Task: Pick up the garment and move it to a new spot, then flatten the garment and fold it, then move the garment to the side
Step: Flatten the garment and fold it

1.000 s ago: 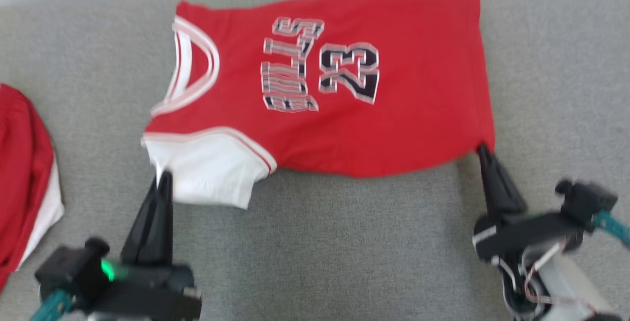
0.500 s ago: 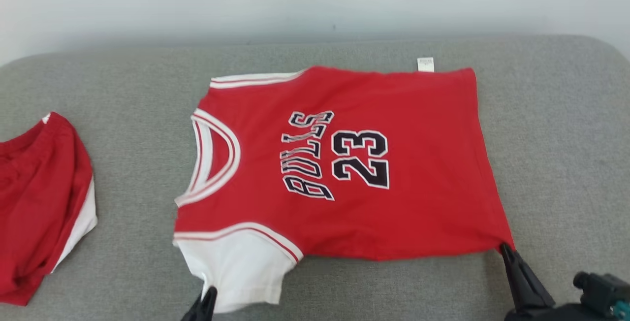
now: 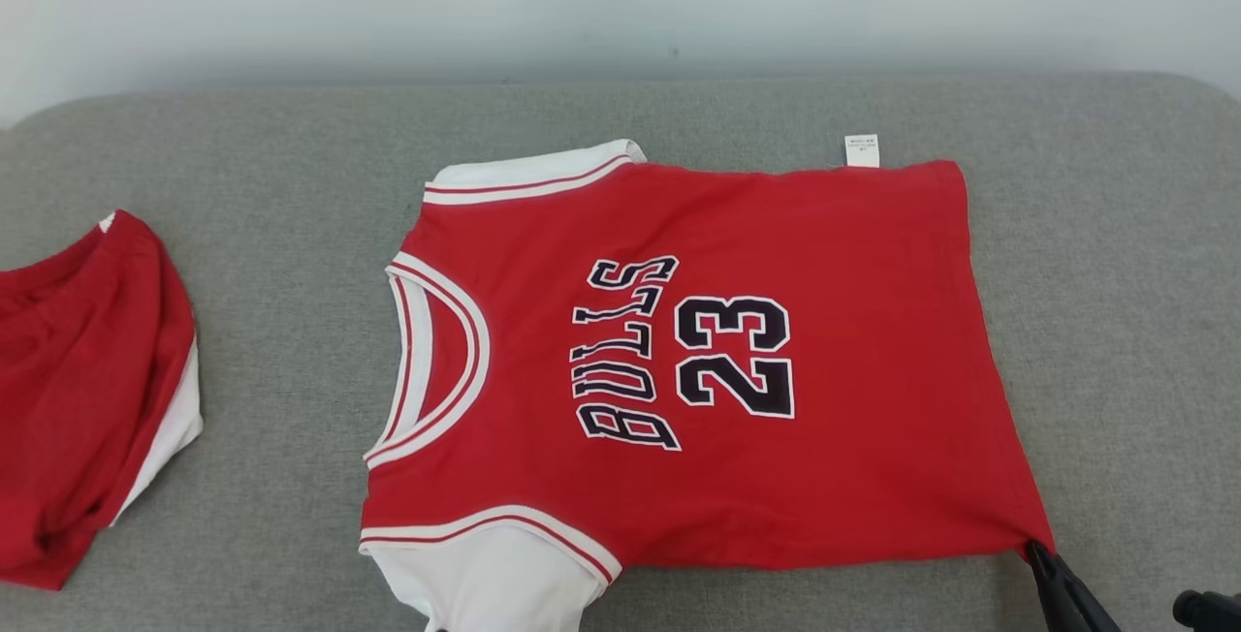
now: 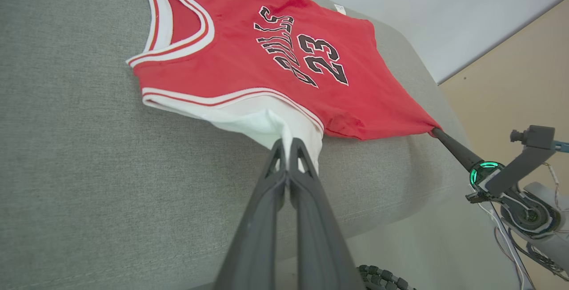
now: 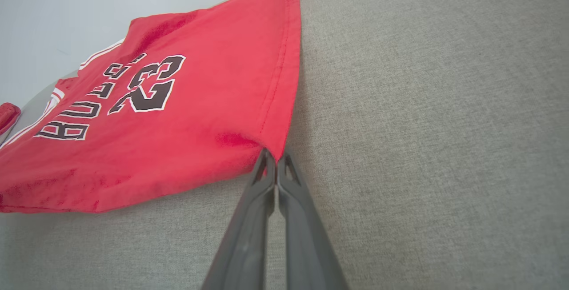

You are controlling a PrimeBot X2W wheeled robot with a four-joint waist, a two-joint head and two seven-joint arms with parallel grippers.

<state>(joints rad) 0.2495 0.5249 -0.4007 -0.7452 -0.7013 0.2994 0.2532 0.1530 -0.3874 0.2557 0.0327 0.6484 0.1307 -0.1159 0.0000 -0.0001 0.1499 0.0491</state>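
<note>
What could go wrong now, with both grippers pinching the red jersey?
1. The left gripper and right gripper each pinch only a small tip of the jersey; a harder pull may free it.
2. The white sleeve is bunched at the left pinch, so a crease may stay.
3. The front edge of the cushion is near; the jersey could slide off.
</note>
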